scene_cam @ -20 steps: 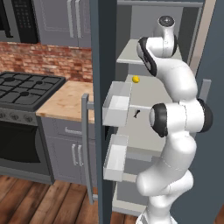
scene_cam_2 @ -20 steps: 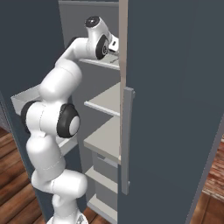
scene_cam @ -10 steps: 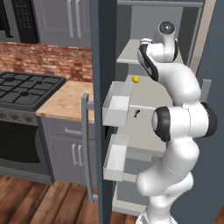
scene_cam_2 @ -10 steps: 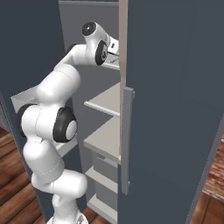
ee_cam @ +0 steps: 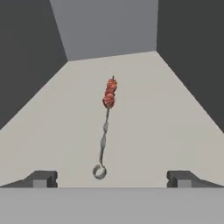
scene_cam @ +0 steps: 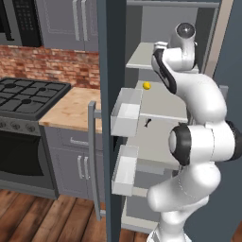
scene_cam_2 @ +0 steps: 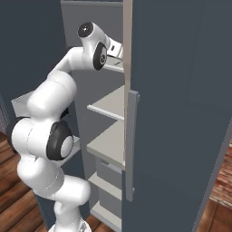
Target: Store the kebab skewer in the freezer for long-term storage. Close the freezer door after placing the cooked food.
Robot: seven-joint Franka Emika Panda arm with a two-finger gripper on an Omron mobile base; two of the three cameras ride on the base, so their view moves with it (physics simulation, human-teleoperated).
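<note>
The kebab skewer (ee_cam: 107, 118) lies flat on the pale grey top shelf (scene_cam: 142, 59) of the freezer, meat chunks toward the back wall and its ring end nearest the hand. My gripper (ee_cam: 111, 178) hovers just short of the ring end, open, with nothing between its fingertips (ee_cam: 41, 178). The freezer door (scene_cam: 111, 118) stands wide open, edge-on in the left base view, its white bins (scene_cam: 125, 113) facing the shelves and its long handle (scene_cam: 93, 156) on the outside.
A small yellow ball (scene_cam: 147, 85) sits on the middle shelf and a tiny black object (scene_cam: 147, 123) on the one below. The other grey door (scene_cam_2: 181, 113) stands right of the arm. A wooden counter (scene_cam: 71, 108) and black stove (scene_cam: 28, 94) lie left.
The wrist has eased back a little from the top shelf. The jaws have stayed open and the skewer rests on the shelf.
</note>
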